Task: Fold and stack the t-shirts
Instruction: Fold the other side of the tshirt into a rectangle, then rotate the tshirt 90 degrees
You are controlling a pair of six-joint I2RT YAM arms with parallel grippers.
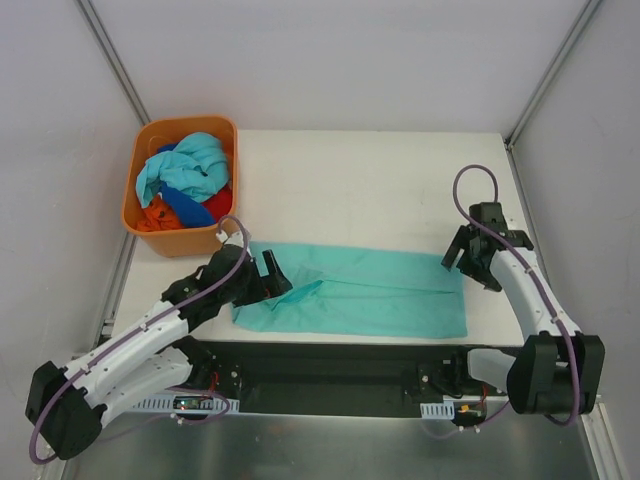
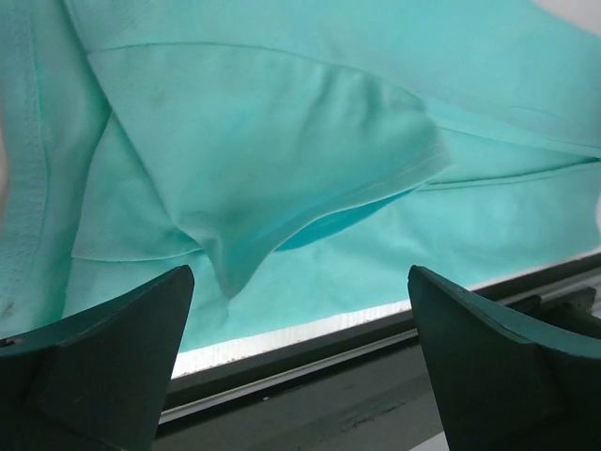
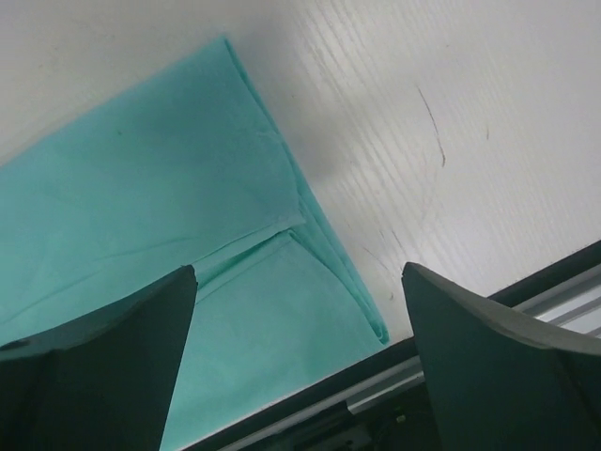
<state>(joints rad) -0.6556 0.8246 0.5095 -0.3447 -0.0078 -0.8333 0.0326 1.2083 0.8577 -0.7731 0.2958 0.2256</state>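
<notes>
A teal-green t-shirt [image 1: 360, 292] lies folded lengthwise into a long band near the table's front edge. My left gripper [image 1: 273, 274] hovers open over the band's left end. In the left wrist view a sleeve [image 2: 310, 150] lies folded across the cloth, and the left gripper [image 2: 299, 282] has nothing between its fingers. My right gripper [image 1: 468, 264] stands open just above the shirt's right end. The right wrist view shows the teal t-shirt's folded corner [image 3: 216, 225] below that gripper [image 3: 299, 272], which holds nothing. Aqua [image 1: 190, 165], blue [image 1: 190, 210] and orange-red [image 1: 156, 214] t-shirts lie crumpled in a basket.
The orange plastic basket [image 1: 186, 122] sits at the table's back left corner. White tabletop [image 1: 380, 185] stretches behind the teal shirt. A black rail [image 1: 330, 365] runs along the front edge between the arm bases. Grey walls enclose the sides and back.
</notes>
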